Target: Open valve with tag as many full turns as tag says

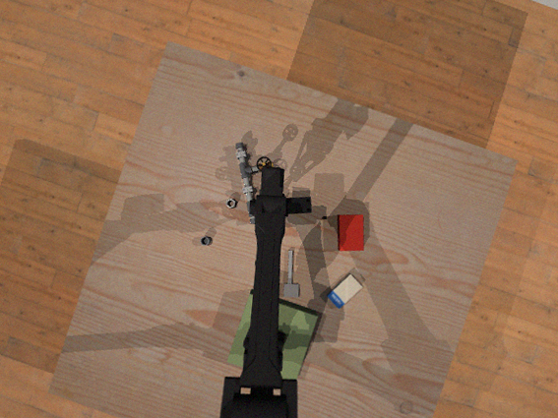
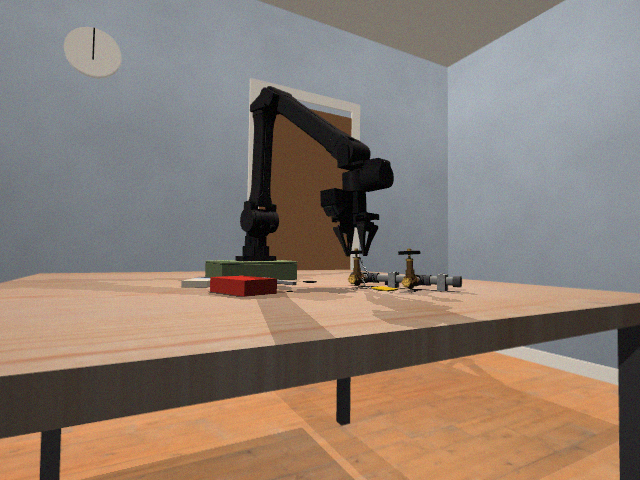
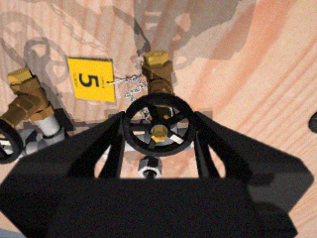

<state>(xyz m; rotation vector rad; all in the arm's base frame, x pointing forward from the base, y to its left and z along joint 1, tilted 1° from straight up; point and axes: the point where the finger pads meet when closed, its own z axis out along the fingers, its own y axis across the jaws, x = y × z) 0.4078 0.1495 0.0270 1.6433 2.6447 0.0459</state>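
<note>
A grey pipe (image 2: pixel 408 279) on the table carries two brass valves with black handwheels. A yellow tag (image 3: pixel 91 79) reading 5 hangs by a chain from the nearer valve (image 3: pixel 158 74). My gripper (image 3: pixel 158 118) stands straight above that valve, and its fingers are shut on the valve's black handwheel (image 3: pixel 158 124), one finger on each side of the rim. In the side view the gripper (image 2: pixel 356 250) sits on this handwheel. The second valve (image 2: pixel 409 268) stands free to its right; its handwheel also shows in the top view (image 1: pixel 264 162) and at the left edge of the wrist view (image 3: pixel 7 141).
A red block (image 1: pixel 351 232), a blue and cream box (image 1: pixel 344 289), a grey T-shaped tool (image 1: pixel 290 274) and a green pad (image 1: pixel 277 336) under the arm lie on the table. Two small nuts (image 1: pixel 231 202) (image 1: pixel 206 241) lie left of the pipe.
</note>
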